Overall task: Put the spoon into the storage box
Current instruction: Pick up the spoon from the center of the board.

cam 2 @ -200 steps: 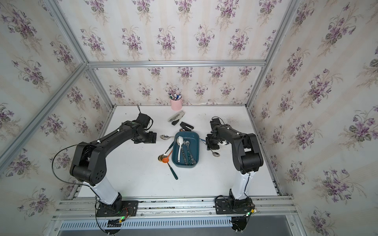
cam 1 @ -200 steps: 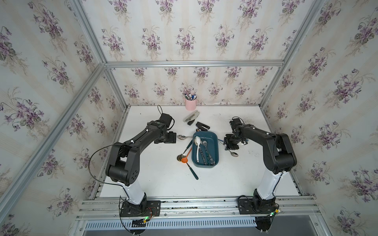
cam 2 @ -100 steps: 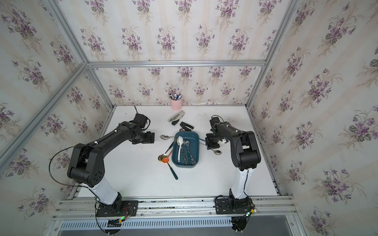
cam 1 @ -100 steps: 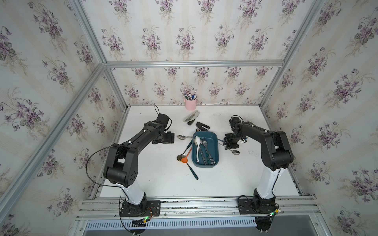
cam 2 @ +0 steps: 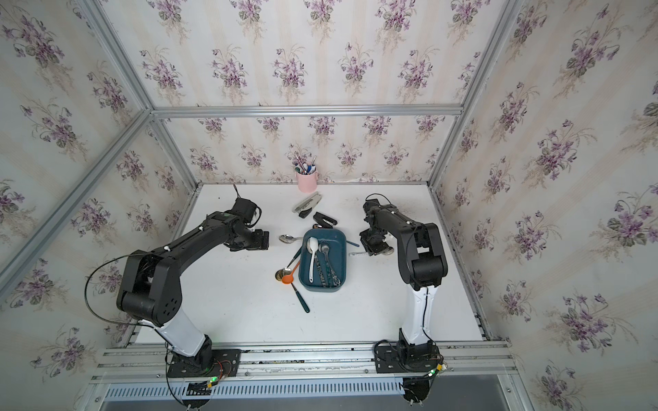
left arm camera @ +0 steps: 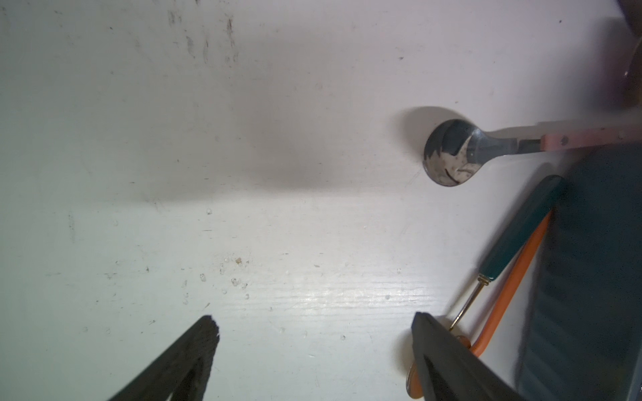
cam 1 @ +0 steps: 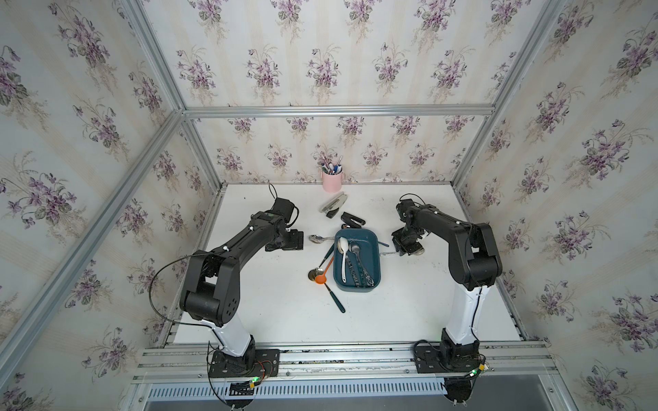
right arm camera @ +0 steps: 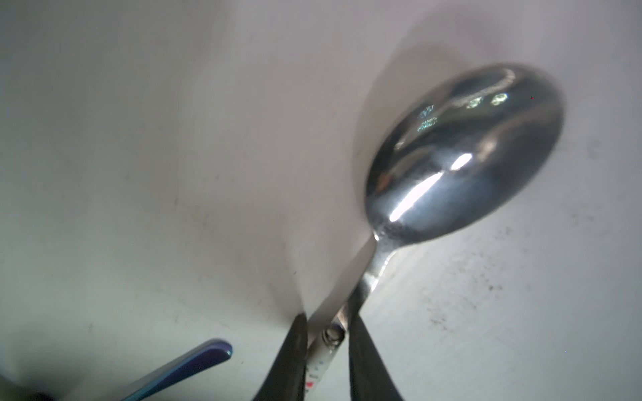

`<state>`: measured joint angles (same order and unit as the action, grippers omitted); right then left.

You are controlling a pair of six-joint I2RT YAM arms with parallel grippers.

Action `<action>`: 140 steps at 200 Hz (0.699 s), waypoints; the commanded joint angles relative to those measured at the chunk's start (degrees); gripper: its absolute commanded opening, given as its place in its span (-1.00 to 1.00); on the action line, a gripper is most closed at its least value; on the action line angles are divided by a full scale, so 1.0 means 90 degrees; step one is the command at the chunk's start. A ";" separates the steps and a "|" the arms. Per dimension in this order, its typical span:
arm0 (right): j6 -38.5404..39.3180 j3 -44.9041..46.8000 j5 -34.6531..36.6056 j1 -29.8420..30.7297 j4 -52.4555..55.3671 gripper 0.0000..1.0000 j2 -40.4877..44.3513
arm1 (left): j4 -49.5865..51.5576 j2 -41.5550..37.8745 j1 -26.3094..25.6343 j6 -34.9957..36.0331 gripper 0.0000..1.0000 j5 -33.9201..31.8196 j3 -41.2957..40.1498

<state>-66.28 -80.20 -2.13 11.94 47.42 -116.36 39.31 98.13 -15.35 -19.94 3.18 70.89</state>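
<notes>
A steel spoon [right arm camera: 465, 156] with a white patterned handle lies on the white table just right of the storage box [cam 1: 356, 290], a dark teal tub that holds several spoons. My right gripper [right arm camera: 328, 317] is low over the spoon's neck, its two black fingers pressed in on both sides of the handle. In both top views the spoon's handle [cam 1: 388, 253] [cam 2: 358, 254] pokes out from under the right gripper [cam 1: 406, 249] toward the box. My left gripper [left arm camera: 312, 319] stands open above bare table, left of the box [left arm camera: 590, 260].
A pink-handled spoon [left arm camera: 451, 152], a teal-handled spoon [left arm camera: 517, 229] and an orange spoon [cam 1: 320, 279] lie left of the box. A blue handle [right arm camera: 194, 361] lies near the right gripper. Two staplers [cam 1: 333, 204] [cam 1: 352, 220] and a pink pen cup [cam 1: 332, 179] stand behind.
My right gripper's fingers have drawn together onto the spoon's handle. The left arm has drawn back a little from the box, still open.
</notes>
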 commanded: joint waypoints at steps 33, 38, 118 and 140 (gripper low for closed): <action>0.1668 0.0030 0.0860 -0.0009 -0.0358 -0.53 -0.0324 | 0.0104 -0.0105 0.0016 0.0022 0.81 -0.0020 0.0024; 0.1816 0.0030 0.0898 -0.0009 -0.0369 -0.53 -0.0324 | 0.0114 -0.0121 0.0014 0.0027 0.81 -0.0019 0.0030; 0.3631 -0.0063 0.1519 0.0118 -0.0300 -0.58 -0.0347 | 0.0281 -0.0112 0.0002 -0.0013 0.81 0.0028 0.0207; 0.3831 0.0078 0.1330 0.0123 -0.0415 -0.57 -0.0348 | 0.0320 -0.0097 0.0006 -0.0040 0.81 0.0037 0.0262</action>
<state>-36.34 -81.36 6.50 13.13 46.26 -118.04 41.04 97.47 -15.35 -19.97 3.18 72.53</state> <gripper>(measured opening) 0.212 0.907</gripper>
